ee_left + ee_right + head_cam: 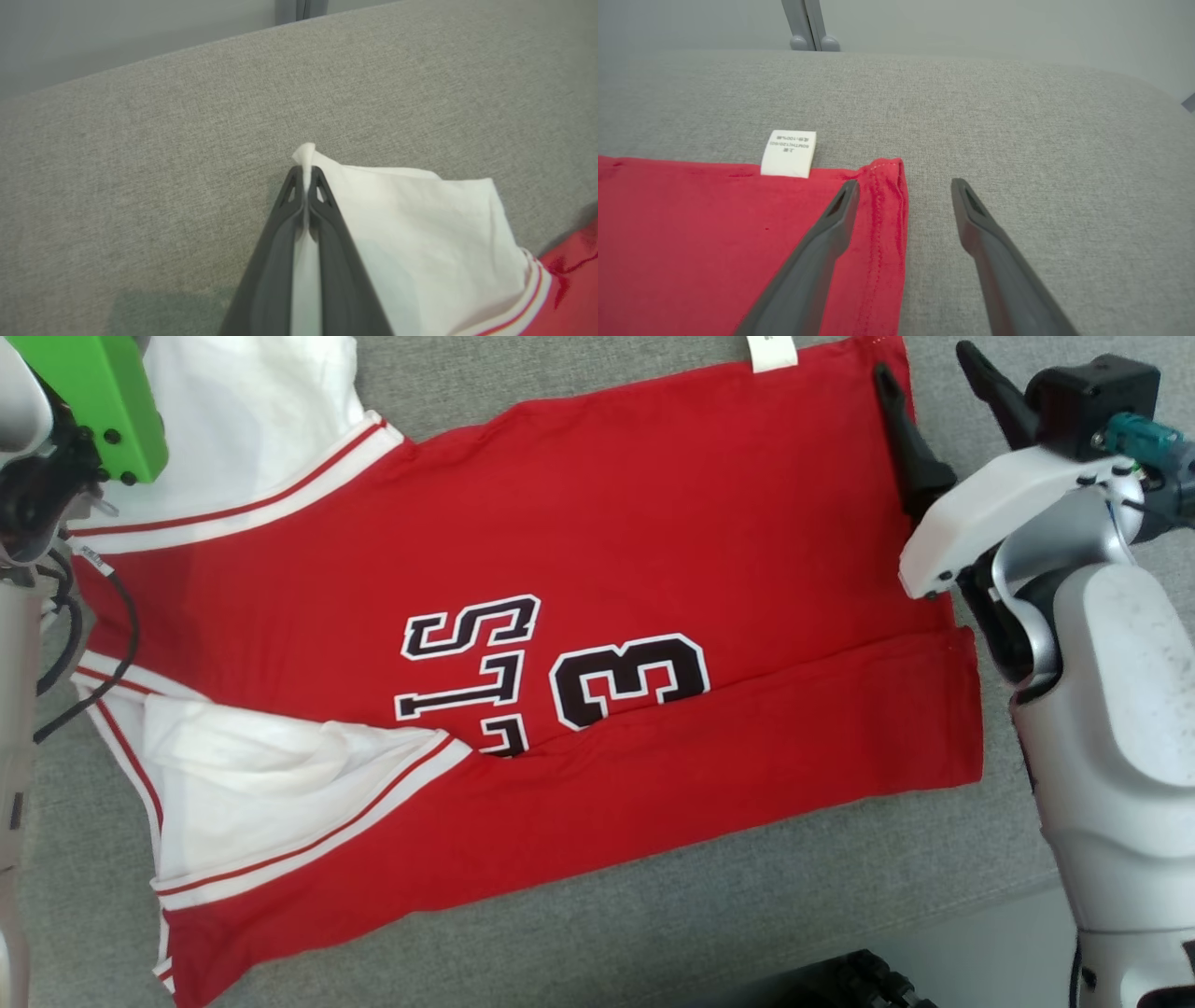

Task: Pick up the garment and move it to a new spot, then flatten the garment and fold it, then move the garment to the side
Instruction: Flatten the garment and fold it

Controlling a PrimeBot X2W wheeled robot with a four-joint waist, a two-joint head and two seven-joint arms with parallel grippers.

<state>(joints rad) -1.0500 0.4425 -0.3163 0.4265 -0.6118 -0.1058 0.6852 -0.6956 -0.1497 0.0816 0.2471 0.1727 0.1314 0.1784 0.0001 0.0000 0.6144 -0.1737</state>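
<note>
The garment [653, 523] is bright red with white sleeves [233, 784], each edged by a white band carrying a thin red stripe. Its lettering and the numeral 3 [630, 679] are black with white outlines. The care label [788, 154] is white with small dark print. The padded surface [653, 933] is a flecked grey weave. The left gripper [306, 179] and right gripper [904, 183] are dark grey. A cover [103, 401] on the left arm is vivid green.

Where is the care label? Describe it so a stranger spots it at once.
Start at the red jersey spread on the grey cushion. Follow its far edge toward the corner by the open right gripper. The care label is the small white printed tab poking past that edge, far smaller than the jersey's white sleeves.
</note>
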